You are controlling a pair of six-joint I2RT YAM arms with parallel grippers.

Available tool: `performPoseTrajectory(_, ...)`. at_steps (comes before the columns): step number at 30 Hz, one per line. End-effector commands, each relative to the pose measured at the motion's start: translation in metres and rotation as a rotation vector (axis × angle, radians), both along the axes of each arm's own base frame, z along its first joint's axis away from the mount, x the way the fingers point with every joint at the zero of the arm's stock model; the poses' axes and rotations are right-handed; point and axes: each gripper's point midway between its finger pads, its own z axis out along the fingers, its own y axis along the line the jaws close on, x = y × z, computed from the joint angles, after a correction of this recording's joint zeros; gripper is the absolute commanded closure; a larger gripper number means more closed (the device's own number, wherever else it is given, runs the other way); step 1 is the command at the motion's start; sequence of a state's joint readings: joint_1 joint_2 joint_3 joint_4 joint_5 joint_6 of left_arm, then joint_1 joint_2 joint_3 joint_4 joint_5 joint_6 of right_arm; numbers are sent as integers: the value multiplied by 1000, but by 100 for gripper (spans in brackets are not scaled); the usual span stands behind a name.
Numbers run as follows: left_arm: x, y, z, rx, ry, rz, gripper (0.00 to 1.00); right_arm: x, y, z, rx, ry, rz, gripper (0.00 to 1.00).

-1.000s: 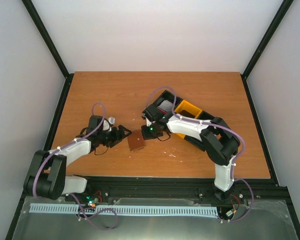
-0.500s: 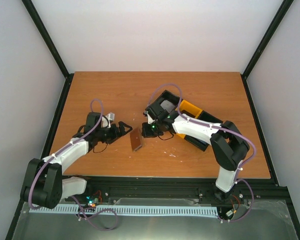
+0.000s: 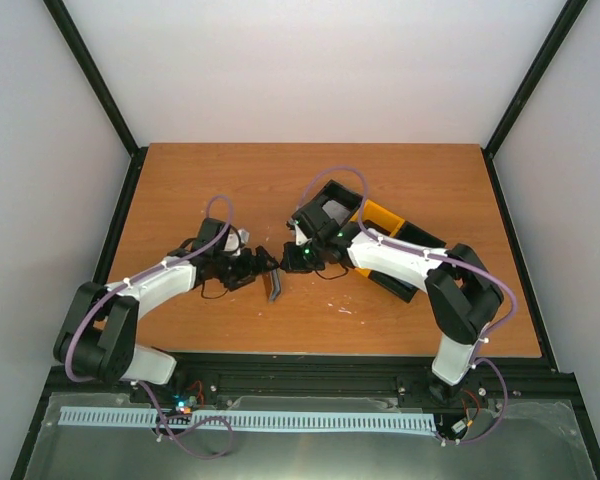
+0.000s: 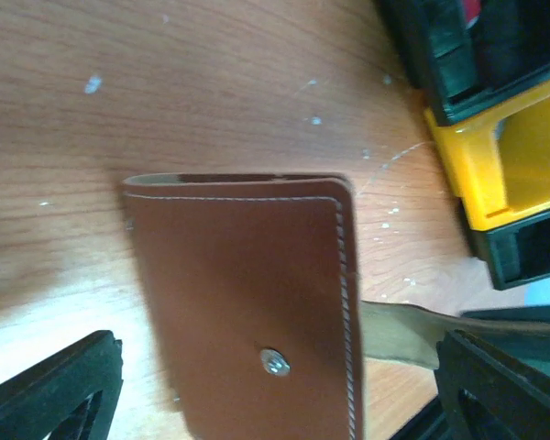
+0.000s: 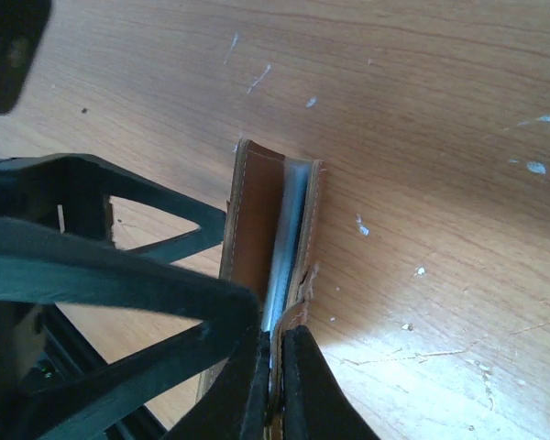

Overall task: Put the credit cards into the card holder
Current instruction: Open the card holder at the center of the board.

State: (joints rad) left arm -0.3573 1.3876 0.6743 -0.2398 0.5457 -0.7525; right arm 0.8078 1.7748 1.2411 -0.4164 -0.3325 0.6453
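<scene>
The card holder (image 3: pixel 275 285), a brown leather wallet, stands on its edge on the table between both arms. It is slightly ajar, with a pale blue-grey strip showing inside (image 5: pixel 289 229). My right gripper (image 5: pixel 277 344) is shut on one leather flap at its edge. My left gripper (image 4: pixel 280 367) is open, and its fingers (image 4: pixel 55 394) straddle the holder's riveted outer face (image 4: pixel 247 284) without touching it. From above, the left gripper (image 3: pixel 263 262) sits just left of the holder and the right gripper (image 3: pixel 292 262) just behind it. I cannot make out any credit cards.
A black-and-yellow compartment tray (image 3: pixel 385 222) lies at an angle behind the right arm, and its yellow wall (image 4: pixel 504 156) is close to the holder's right. The holder's tab (image 4: pixel 403 332) is stretched out to the right gripper, which pinches it.
The left arm has swung right, and its open fingers now sit around the holder. The holder has tipped from leaning to standing on edge, still pinched by the right gripper.
</scene>
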Motion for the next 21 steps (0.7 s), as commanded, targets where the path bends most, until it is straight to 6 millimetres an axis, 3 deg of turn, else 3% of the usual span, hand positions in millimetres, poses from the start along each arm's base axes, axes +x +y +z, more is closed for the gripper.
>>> performPoseTrajectory(1, 4, 6, -7, 94, 27, 35, 9, -1, 3, 17, 46, -21, -1, 97)
performPoseTrajectory(8, 8, 17, 4, 144, -35, 75, 23, 1, -3, 11, 3, -31, -13, 97)
performPoseTrajectory(14, 4, 21, -11, 178, 13, 70, 37, 2, -2, 9, -10, -33, -15, 97)
performPoseTrajectory(21, 0, 53, -22, 343, 27, 154, 37, 10, -22, 0, -135, -83, -63, 97)
